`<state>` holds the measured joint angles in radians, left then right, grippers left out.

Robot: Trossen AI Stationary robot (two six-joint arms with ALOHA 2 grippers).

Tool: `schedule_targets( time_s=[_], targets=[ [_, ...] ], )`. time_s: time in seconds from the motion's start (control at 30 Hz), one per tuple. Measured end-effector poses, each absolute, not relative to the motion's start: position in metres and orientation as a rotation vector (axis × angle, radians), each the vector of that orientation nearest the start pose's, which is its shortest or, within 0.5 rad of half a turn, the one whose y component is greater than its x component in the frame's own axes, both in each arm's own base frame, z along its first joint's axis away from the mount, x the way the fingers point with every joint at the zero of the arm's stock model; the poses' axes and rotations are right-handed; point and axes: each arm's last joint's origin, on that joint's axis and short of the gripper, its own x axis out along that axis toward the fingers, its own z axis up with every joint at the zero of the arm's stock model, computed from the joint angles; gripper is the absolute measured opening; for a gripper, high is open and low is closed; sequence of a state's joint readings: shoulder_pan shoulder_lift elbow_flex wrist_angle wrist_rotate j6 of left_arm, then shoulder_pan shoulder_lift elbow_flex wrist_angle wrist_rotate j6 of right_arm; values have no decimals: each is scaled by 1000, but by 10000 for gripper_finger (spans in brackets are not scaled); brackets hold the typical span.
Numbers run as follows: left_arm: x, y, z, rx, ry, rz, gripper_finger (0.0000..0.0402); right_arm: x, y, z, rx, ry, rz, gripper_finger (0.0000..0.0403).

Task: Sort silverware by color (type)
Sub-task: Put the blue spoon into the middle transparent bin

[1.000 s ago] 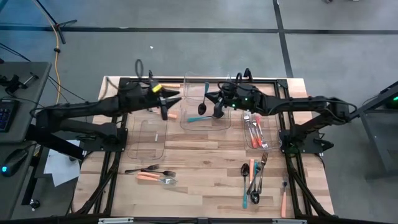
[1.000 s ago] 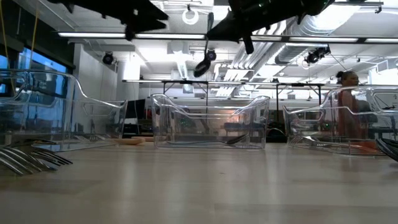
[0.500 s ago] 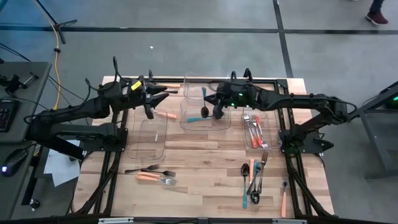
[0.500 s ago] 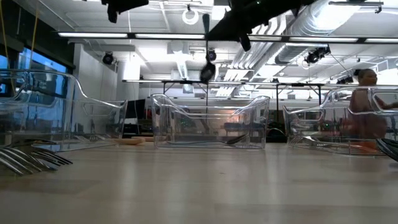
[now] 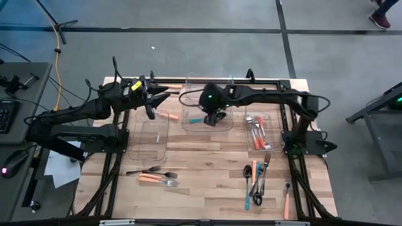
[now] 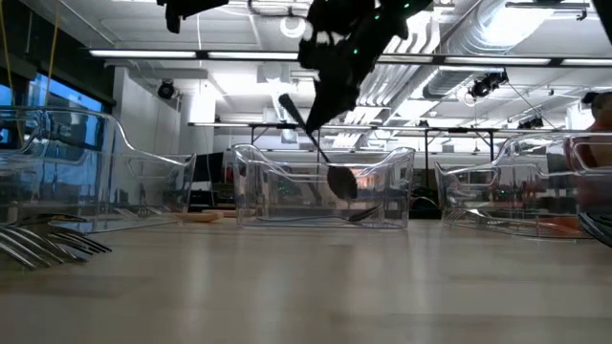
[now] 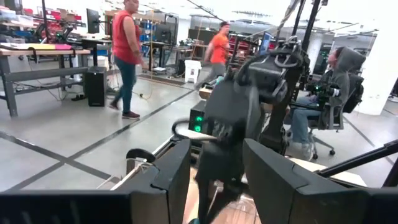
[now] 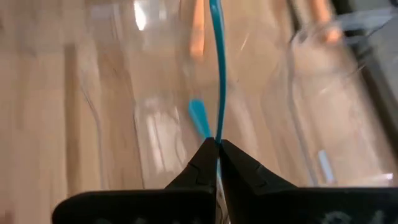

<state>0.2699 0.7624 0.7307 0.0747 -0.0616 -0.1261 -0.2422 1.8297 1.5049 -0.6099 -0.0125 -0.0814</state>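
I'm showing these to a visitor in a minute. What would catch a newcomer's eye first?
Probably the right gripper over the middle clear bin, pinching a teal-handled spoon that hangs tilted into it. Next, the loose silverware scattered at the table's near edge. The left gripper waits open near the far left corner.

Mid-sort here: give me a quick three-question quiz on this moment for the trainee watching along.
1. True or false: the right end effector is shut on a teal-handled spoon.
2. Which clear bin does that spoon hang over? A the left bin; B the middle bin; C the right bin.
3. Fill in: the left end effector is open and holds ____.
Key: 1 true; 2 B; 3 nothing.
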Motion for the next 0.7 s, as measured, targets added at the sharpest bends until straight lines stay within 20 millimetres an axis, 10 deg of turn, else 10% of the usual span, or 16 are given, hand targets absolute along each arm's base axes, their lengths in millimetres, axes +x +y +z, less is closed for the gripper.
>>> schedule_targets(
  time_s=[0.7],
  targets=[
    [166,48,342,-121,-62,331,136,409,-100,189,25,1200,-81,0]
  ],
)
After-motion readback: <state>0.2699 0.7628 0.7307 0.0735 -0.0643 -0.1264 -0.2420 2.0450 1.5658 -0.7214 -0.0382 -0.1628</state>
